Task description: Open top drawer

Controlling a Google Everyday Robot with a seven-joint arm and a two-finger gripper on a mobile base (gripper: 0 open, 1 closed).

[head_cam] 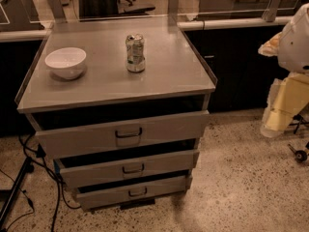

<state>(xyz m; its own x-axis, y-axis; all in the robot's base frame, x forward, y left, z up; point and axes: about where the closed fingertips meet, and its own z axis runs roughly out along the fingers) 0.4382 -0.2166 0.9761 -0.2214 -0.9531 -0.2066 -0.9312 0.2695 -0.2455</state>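
Observation:
The top drawer (pixel 164 129) is the tallest grey front on the metal cabinet, with a small dark loop handle (pixel 129 133) at its centre. It stands slightly out from the cabinet, with a dark gap showing under the cabinet top (pixel 169 66). Two narrower drawers (pixel 130 169) (pixel 135 192) sit below it, each a little out as well. My arm (pixel 289 95), white and pale yellow, hangs at the right edge of the view. My gripper (pixel 271 123) is at its lower end, well right of the cabinet and apart from the handle.
A white bowl (pixel 66 62) and a drink can (pixel 135 52) stand on the cabinet top. Black cables (pixel 46 178) and a stand leg (pixel 14 192) lie on the floor at the left. A caster wheel (pixel 300 154) is at the right. Dark counters run behind.

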